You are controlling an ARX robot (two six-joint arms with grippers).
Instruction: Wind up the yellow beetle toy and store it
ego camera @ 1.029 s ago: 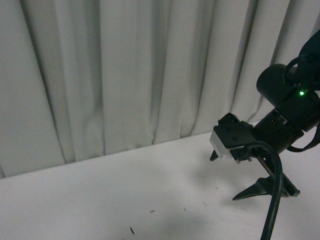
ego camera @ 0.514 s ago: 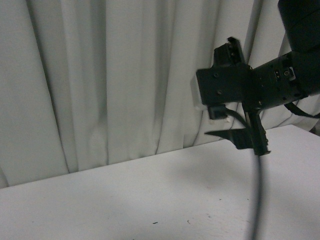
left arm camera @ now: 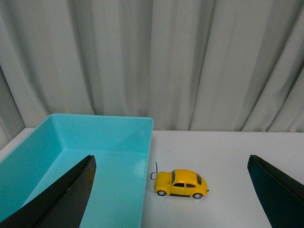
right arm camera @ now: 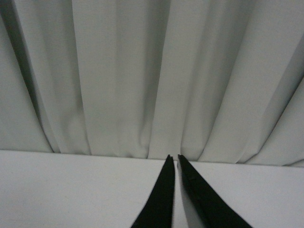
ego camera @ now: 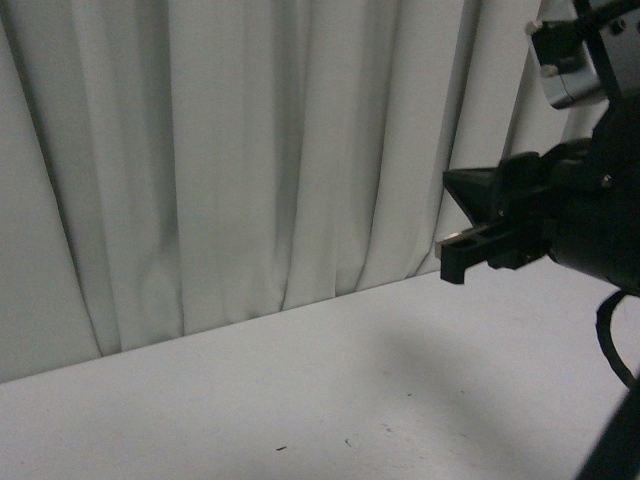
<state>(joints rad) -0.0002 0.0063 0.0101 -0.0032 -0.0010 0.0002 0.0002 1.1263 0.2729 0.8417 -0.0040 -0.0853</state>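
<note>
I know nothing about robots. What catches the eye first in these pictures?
A small bright yellow beetle toy car stands out on the white table, right beside a turquoise plastic bin. The left gripper hangs wide open, its black fingers framing both. In the front view, the black right arm looms at the right edge against a pale curtain.

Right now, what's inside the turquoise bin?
Only bare floor and walls show inside the turquoise bin. The yellow beetle toy sits outside it. A finger of the left end effector hides part of the floor.
</note>
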